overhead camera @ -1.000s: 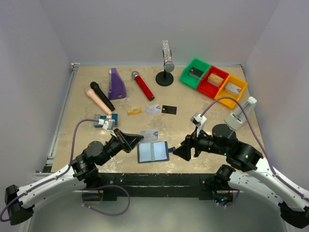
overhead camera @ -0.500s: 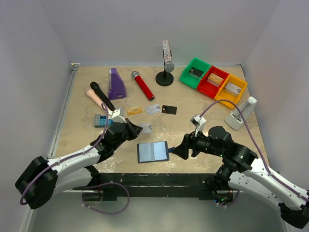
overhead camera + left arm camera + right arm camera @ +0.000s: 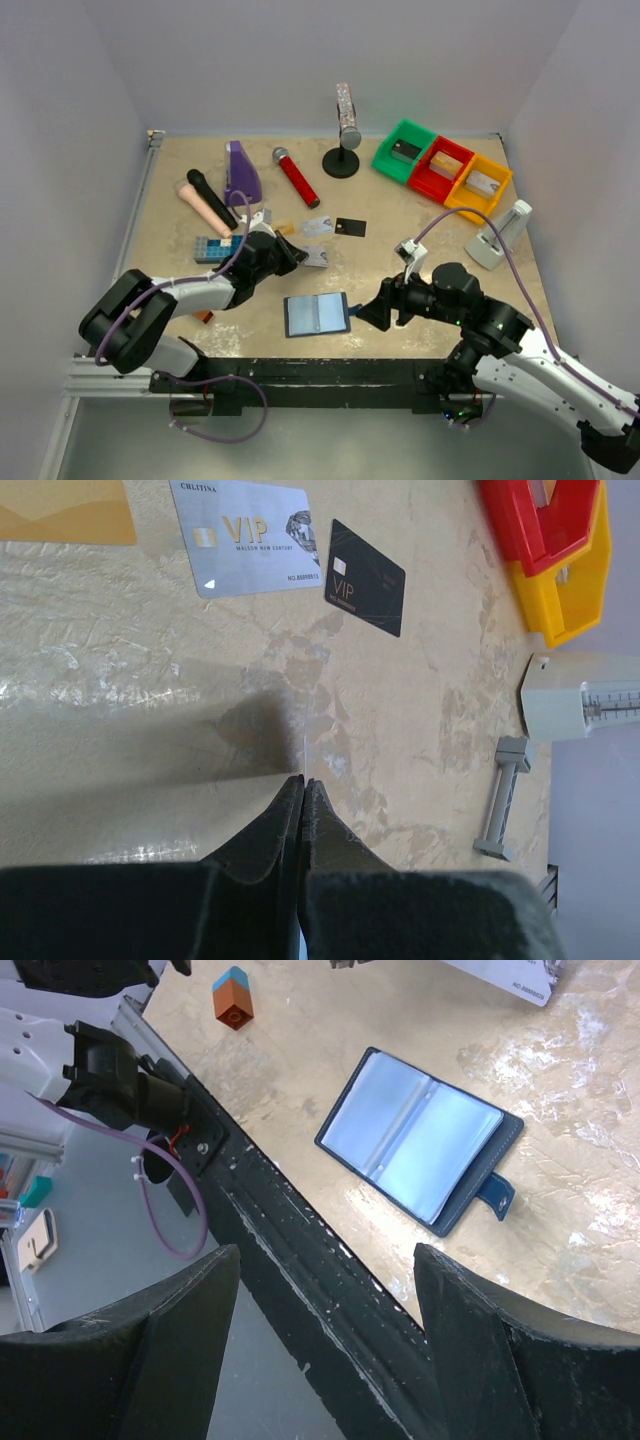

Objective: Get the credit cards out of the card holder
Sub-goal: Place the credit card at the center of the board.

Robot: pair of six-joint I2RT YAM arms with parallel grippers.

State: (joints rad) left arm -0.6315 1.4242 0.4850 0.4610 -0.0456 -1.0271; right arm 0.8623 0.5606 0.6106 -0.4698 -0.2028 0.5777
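Note:
The card holder (image 3: 317, 313) lies open and flat near the table's front edge, its pale blue pockets up (image 3: 420, 1140). My left gripper (image 3: 300, 256) is shut on a silvery-white credit card (image 3: 317, 258). The left wrist view shows that card only as a thin white edge past the pinched fingertips (image 3: 303, 780). Just beyond it, an orange-gold card (image 3: 284, 227), a silver VIP card (image 3: 250, 535) and a black card (image 3: 365, 575) lie in a row on the table. My right gripper (image 3: 368, 314) stands open and empty beside the holder's snap tab, over the table edge (image 3: 325, 1260).
A studded blue block (image 3: 212, 248) and a small orange brick (image 3: 203, 316) sit at the left. Farther back are a purple object (image 3: 241, 172), black (image 3: 210, 197) and red (image 3: 297, 177) microphones, and a stand (image 3: 344, 140). Green (image 3: 405, 150), red (image 3: 440, 168) and yellow (image 3: 480, 183) bins and a white dock (image 3: 497, 240) are on the right.
My left arm has stretched away from the card holder toward the row of cards, carrying the silvery card. The right gripper stayed put beside the holder's tab.

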